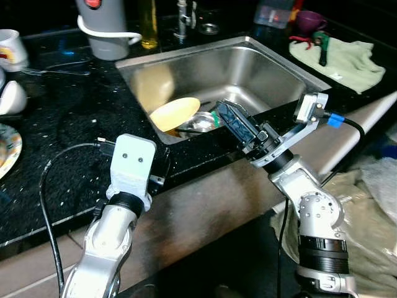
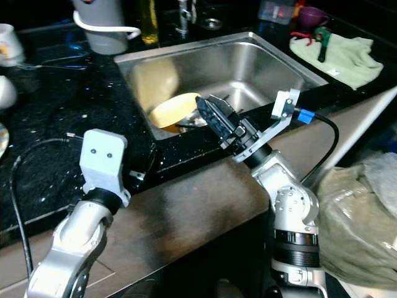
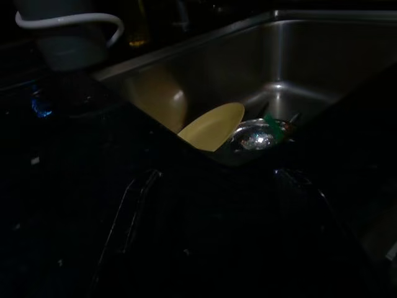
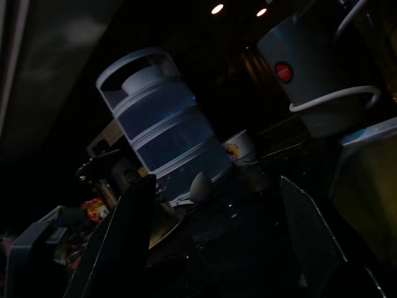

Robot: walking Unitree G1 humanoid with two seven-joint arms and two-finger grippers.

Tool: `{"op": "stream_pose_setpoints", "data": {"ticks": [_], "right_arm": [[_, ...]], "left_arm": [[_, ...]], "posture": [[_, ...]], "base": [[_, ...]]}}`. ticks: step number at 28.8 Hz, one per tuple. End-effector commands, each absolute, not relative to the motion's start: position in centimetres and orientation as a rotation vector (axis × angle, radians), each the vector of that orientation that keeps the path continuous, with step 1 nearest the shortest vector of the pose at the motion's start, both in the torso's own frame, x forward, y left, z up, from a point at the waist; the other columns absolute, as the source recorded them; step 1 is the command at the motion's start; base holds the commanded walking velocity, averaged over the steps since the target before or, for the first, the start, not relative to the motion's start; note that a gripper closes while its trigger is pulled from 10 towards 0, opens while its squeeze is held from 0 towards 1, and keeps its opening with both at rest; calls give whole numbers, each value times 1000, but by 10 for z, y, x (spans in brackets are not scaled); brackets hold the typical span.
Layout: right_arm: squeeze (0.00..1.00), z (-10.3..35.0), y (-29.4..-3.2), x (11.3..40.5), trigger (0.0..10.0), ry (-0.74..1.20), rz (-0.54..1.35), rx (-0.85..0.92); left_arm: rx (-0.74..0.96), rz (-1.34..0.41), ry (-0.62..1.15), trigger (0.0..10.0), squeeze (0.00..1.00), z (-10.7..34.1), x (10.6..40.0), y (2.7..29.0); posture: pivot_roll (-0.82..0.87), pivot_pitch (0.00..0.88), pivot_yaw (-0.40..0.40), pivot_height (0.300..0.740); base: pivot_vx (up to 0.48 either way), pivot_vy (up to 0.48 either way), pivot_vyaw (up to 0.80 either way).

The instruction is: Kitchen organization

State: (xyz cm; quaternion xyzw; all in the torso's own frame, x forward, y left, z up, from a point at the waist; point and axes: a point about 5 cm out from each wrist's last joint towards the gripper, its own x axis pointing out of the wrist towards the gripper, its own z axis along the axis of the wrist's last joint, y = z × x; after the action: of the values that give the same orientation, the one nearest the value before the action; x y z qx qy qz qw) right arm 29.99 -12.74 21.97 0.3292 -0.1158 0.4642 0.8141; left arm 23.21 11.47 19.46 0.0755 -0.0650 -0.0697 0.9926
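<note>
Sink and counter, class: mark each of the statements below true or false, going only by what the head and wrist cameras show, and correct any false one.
1. A yellow plate leans inside the steel sink. True.
2. The right gripper is over the front edge of the sink, fingers open. True.
3. The pale green cloth lies in the sink. False: it lies on the black counter to the right of the sink.
4. The grey kettle stands on the floor. False: it stands on the counter behind the sink's left corner.
5. The left gripper holds the plate. False: it is over the counter, open, holding nothing.
</note>
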Motion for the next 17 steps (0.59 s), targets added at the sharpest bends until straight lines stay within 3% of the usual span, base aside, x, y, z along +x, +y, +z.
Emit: {"op": "stream_pose_setpoints", "data": {"ticks": [1, 17], "right_arm": [[0, 219, -127, 297, 10000, -248, 1004, 707], [0, 185, -130, 298, 10000, -99, 916, 561]], "left_arm": [[160, -139, -137, 10000, 0, 196, 233, 115], [165, -158, -141, 10000, 0, 195, 233, 111]], "posture": [[73, 81, -57, 740], [73, 69, -55, 740]], "base": [[-281, 0, 0], [-288, 0, 0]]}}
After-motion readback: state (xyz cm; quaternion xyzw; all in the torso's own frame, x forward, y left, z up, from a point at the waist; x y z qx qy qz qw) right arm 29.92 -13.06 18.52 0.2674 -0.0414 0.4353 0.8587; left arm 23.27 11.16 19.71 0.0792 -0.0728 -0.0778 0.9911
